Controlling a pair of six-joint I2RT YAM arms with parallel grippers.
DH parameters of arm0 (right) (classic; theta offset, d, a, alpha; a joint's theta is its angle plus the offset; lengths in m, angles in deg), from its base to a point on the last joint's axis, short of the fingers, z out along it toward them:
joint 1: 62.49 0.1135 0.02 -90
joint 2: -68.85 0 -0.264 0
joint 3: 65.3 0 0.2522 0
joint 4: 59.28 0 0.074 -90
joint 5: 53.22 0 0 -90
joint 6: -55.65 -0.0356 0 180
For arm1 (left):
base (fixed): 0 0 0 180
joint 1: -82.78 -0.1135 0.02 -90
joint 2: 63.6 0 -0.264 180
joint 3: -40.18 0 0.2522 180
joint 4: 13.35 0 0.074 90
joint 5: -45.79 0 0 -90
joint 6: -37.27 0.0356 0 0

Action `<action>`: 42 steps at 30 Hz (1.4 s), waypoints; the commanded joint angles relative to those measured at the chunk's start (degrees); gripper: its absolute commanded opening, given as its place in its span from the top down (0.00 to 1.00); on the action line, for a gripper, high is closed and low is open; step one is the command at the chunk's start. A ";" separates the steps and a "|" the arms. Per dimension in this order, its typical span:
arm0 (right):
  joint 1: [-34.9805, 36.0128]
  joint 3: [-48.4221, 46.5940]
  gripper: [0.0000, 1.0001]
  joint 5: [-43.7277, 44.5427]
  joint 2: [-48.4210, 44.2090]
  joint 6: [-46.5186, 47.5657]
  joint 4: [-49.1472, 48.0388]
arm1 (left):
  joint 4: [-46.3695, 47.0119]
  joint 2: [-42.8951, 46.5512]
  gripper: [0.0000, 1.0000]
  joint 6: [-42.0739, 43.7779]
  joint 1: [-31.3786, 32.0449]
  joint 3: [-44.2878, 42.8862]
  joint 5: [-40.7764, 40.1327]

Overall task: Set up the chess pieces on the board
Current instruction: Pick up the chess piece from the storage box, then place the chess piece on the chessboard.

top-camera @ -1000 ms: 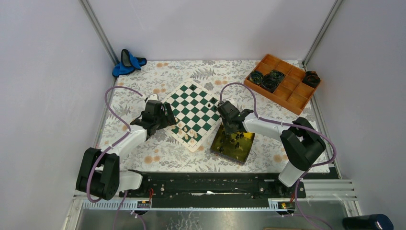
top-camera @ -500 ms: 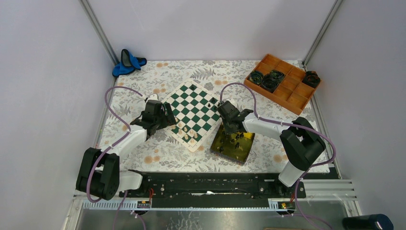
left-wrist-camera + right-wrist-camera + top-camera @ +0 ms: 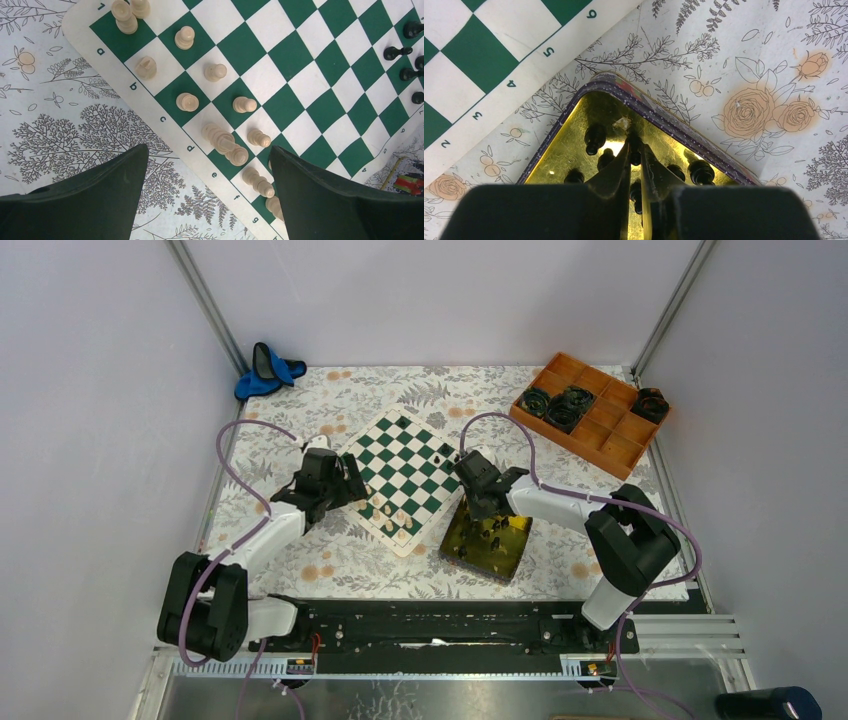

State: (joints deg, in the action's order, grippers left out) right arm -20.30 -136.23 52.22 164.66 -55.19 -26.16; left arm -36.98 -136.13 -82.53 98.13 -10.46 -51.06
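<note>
On the right gripper [image 3: 635, 146] the jaws are down to a thin slit, low in a corner of the gold tin tray [image 3: 674, 116]. There looks to be a black piece [image 3: 636, 158] between the tips, but honestly the wrist view doesn't show if it's actually pinched or just sitting behind them. Other loose black pieces [image 3: 594, 136] crowd right beside it. So the robot wants a firm squeeze and a straight lift with no sideways drag, or it'll scatter the neighbours. From there it's a short hop to the board [image 3: 454, 75], just beside the tray, and the piece should go down upright mid-square.

The left gripper [image 3: 207, 149] has its jaws spread wide with nothing in them, hovering over the board's edge where the cream pieces [image 3: 185, 37] stand.

The bench wears a floral cloth [image 3: 749, 110]. An orange compartment tray [image 3: 590, 412] sits at the far right and something blue [image 3: 265, 370] lies in the far left corner, with pale walls all round.
</note>
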 commanded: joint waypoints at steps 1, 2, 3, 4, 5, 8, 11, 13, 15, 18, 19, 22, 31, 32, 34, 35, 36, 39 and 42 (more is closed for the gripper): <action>-0.47 -2.77 0.94 0.94 -2.31 0.55 2.99 | 2.27 1.76 0.01 1.06 0.29 -1.10 -1.65; -0.53 -3.16 0.94 1.08 -2.63 0.74 3.31 | 2.35 1.92 0.01 1.06 0.29 -1.09 -1.75; -0.50 -3.63 0.94 1.12 -2.86 0.87 3.74 | 2.39 2.09 0.01 1.06 0.29 -1.02 -1.77; -0.49 -3.91 0.94 1.28 -3.16 1.03 4.04 | 2.40 2.38 0.01 1.06 0.28 -0.96 -1.84; -0.50 -4.26 0.94 1.34 -3.39 1.10 4.51 | 2.48 2.54 0.01 1.06 0.27 -0.92 -1.97; -0.51 -5.74 0.94 1.77 -4.14 1.69 5.91 | 2.48 2.89 0.01 1.06 0.29 -0.91 -2.19; -0.47 -7.84 0.94 1.95 -4.64 2.25 7.47 | 2.48 3.33 0.01 1.06 0.27 -0.87 -2.37; -0.50 -9.59 0.94 2.03 -4.78 2.66 8.41 | 2.49 3.71 0.01 1.11 0.28 -0.88 -2.51; -0.52 -11.58 0.94 2.12 -4.71 3.09 9.28 | 2.57 3.96 0.01 1.07 0.29 -0.85 -2.52; -0.53 -14.86 0.94 2.31 -3.80 4.03 9.79 | 2.57 4.39 0.01 1.03 0.29 -0.84 -2.64; -0.53 -16.00 0.94 2.33 -3.20 4.46 9.82 | 2.62 4.65 0.01 1.09 0.29 -0.82 -2.63; -0.49 -20.54 0.94 2.47 -0.08 5.76 10.21 | 2.64 5.09 0.01 0.97 0.29 -0.87 -2.64; -0.53 -40.05 0.95 2.16 14.71 9.68 10.82 | 2.57 6.23 0.01 0.91 0.27 -0.78 -2.40; -0.53 -42.41 0.95 1.96 16.71 9.99 11.16 | 2.61 6.34 0.01 0.89 0.29 -0.81 -2.26; -0.53 -47.20 0.95 1.75 20.51 10.56 11.71 | 2.62 6.43 0.01 0.78 0.29 -0.74 -2.13; -0.53 -49.32 0.95 1.66 22.50 10.85 11.94 | 2.72 6.52 0.01 0.76 0.29 -0.66 -1.98; -0.53 -51.44 0.95 1.58 24.18 11.11 12.29 | 2.79 6.59 0.01 0.74 0.33 -0.66 -1.83; -0.51 -56.57 0.96 1.64 29.53 11.67 13.35 | 2.96 6.62 0.01 0.54 0.35 -0.63 -1.56; -0.53 -59.26 0.96 2.18 33.10 12.11 13.45 | 3.19 6.60 0.01 0.40 0.35 -0.56 -1.07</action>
State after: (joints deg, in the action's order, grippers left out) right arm -20.34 -190.78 53.27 194.41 -44.78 -14.43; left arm -36.96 -130.40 -82.55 98.13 -10.46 -52.16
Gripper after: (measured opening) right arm 0.142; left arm 0.989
